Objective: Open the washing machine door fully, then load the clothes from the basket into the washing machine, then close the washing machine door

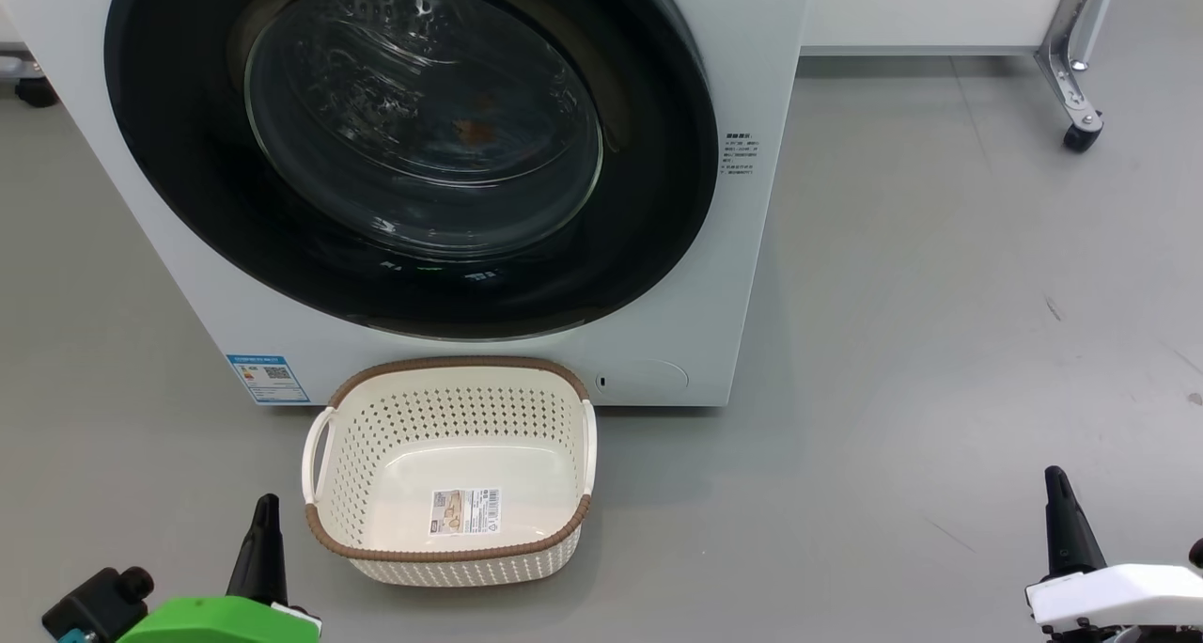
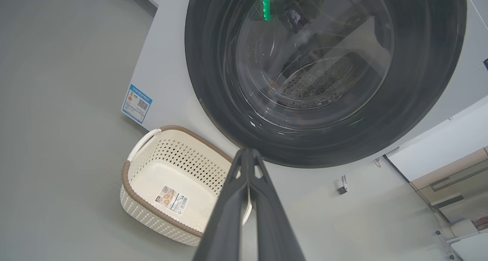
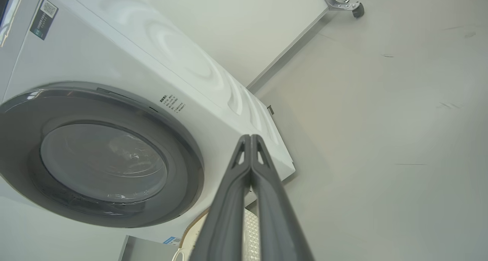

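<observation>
The white washing machine (image 1: 742, 248) stands in front of me with its door (image 1: 658, 154) shut, black rim flat against the front. The door (image 2: 213, 81) also faces my left wrist. Behind the glass a dim orange-brown smudge shows, too faint to tell what it is. The clothes are hidden. The cream basket (image 1: 470, 417) sits on the floor against the machine's foot, with just a paper label on its bottom. My left gripper (image 1: 267, 502) is shut just left of the basket's near corner. My right gripper (image 1: 1056, 478) is shut, far right over bare floor. Both hold nothing.
A blue sticker (image 1: 268, 378) marks the machine's lower left corner and a round cover (image 1: 644, 380) its lower right. A metal leg on a caster (image 1: 1081, 135) stands at the back right beside a white panel (image 1: 940, 4). Grey floor stretches to the right of the machine.
</observation>
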You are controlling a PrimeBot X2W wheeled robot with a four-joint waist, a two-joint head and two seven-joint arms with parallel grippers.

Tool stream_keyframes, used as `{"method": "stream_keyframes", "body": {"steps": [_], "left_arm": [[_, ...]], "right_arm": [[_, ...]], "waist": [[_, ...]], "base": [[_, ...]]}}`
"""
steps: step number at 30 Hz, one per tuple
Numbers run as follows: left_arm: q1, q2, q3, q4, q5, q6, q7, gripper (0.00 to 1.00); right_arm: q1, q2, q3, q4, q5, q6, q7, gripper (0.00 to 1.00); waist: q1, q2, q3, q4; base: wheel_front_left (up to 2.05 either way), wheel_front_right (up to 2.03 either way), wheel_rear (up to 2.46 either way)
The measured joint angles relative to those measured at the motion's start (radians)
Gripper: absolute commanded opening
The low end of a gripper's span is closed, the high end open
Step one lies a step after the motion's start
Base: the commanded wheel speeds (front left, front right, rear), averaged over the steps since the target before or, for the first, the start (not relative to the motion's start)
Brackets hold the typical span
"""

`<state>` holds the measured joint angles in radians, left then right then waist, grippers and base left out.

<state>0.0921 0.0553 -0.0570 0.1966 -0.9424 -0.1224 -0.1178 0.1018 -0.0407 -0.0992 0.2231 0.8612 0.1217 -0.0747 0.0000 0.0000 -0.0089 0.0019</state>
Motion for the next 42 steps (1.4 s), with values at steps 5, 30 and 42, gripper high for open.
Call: {"method": "stream_keyframes", "body": {"steps": [5,30,42], "left_arm": [[-0.015,0.003,0.004,0.006,-0.071,0.0,0.013,0.0],[-0.078,0.023,0.026,0.034,-0.437,0.0,0.094,0.0],[-0.11,0.028,0.036,0.052,-0.61,0.0,0.127,0.0]], "right_arm": [[-0.016,0.001,-0.004,0.006,0.071,0.0,0.018,0.0],[-0.095,0.002,-0.024,0.031,0.441,0.0,0.112,0.0],[-0.132,0.002,-0.031,0.044,0.612,0.0,0.154,0.0]], "waist": [[0.0,0.0,0.001,0.0],[0.0,0.0,0.007,-0.001],[0.0,0.0,0.01,-0.002]], "base": [[0.0,0.0,0.0],[0.0,0.0,0.0],[0.0,0.0,0.0]]}}
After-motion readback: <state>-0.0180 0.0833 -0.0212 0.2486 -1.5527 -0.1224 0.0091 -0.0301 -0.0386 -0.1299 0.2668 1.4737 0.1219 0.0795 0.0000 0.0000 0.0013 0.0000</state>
